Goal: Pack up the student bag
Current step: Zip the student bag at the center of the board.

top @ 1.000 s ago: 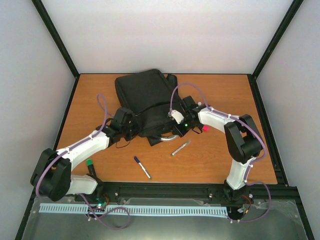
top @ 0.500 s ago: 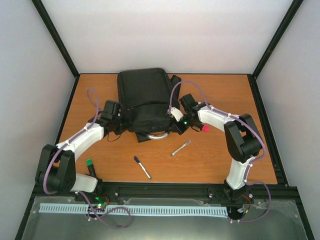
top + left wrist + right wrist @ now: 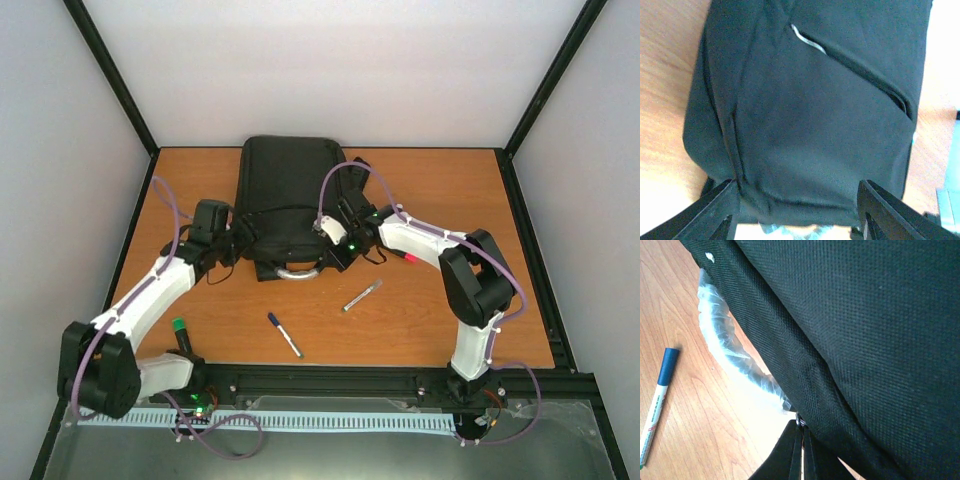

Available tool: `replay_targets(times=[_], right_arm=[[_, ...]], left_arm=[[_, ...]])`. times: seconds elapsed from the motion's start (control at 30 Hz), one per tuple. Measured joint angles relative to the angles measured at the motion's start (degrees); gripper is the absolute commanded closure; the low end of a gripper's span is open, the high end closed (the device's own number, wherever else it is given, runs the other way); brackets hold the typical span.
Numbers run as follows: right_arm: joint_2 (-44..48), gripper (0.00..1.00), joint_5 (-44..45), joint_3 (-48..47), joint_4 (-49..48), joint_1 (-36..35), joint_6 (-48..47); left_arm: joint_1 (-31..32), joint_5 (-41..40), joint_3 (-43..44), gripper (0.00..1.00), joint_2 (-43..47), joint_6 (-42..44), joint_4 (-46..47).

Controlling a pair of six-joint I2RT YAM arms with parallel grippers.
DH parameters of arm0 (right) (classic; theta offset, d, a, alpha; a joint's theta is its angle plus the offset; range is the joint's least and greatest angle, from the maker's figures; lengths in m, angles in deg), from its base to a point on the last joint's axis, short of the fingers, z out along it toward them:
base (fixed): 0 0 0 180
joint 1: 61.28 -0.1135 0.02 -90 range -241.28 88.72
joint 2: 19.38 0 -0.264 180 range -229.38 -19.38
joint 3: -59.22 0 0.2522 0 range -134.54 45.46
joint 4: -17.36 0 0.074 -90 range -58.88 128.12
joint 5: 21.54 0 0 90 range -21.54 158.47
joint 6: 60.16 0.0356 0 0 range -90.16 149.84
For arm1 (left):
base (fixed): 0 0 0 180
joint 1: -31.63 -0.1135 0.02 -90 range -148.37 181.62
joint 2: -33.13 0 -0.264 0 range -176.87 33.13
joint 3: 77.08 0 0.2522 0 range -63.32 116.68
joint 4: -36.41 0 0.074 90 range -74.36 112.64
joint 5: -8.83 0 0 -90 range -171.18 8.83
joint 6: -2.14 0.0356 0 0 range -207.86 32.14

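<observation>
The student bag (image 3: 288, 195) is a large black backpack lying flat at the back middle of the table, with its grey curved handle (image 3: 297, 270) facing the near side. My left gripper (image 3: 240, 243) is at the bag's left near corner. In the left wrist view its fingers (image 3: 715, 210) stand wide apart on either side of the bag's edge (image 3: 805, 140), gripping nothing. My right gripper (image 3: 336, 240) is at the bag's right near corner. In the right wrist view it (image 3: 801, 429) is shut on a small metal zipper pull (image 3: 800, 419) at the bag's seam, beside the plastic-wrapped handle (image 3: 725, 347).
A blue-capped marker (image 3: 285, 334) and a silver pen (image 3: 361, 295) lie on the wood in front of the bag. A pink marker (image 3: 408, 257) lies under the right forearm. A green-capped item (image 3: 180, 328) sits by the left arm's base.
The bag has turned straight and slid toward the back. My left gripper has let go of it and opened, swinging left. The right gripper has stayed shut and followed the bag.
</observation>
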Motion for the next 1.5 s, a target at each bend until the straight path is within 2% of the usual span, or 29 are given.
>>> replay_targets(times=[0.1,0.27,0.47,0.7,0.83,1.13,1.5], right_arm=[[0.00,0.97,-0.22,0.00,-0.02,-0.02,0.55],[-0.20,0.97,-0.37,-0.11,-0.07,-0.55,0.98],[-0.33,0.97,-0.37,-0.22,-0.13,-1.40,1.33],[-0.35,0.97,-0.26,-0.22,-0.17,-1.44,1.55],[-0.37,0.97,-0.13,-0.22,-0.17,-1.44,1.60],[-1.27,0.97,-0.20,-0.94,0.09,-1.51,1.53],[-0.48,0.97,-0.35,0.94,0.57,0.74,-0.39]], left_arm=[[2.67,0.52,-2.19,0.31,3.21,-2.54,-0.13],[7.06,2.29,-3.28,0.30,2.29,-5.97,0.46],[8.50,3.17,-3.19,0.31,-3.17,-7.82,3.50],[8.63,3.63,-0.44,0.37,-10.05,-8.63,6.01],[8.72,3.65,0.92,0.50,-12.52,-9.16,6.80],[8.87,2.95,2.71,0.98,-15.85,-9.44,8.09],[9.33,0.24,2.03,0.99,-10.25,-7.41,5.42]])
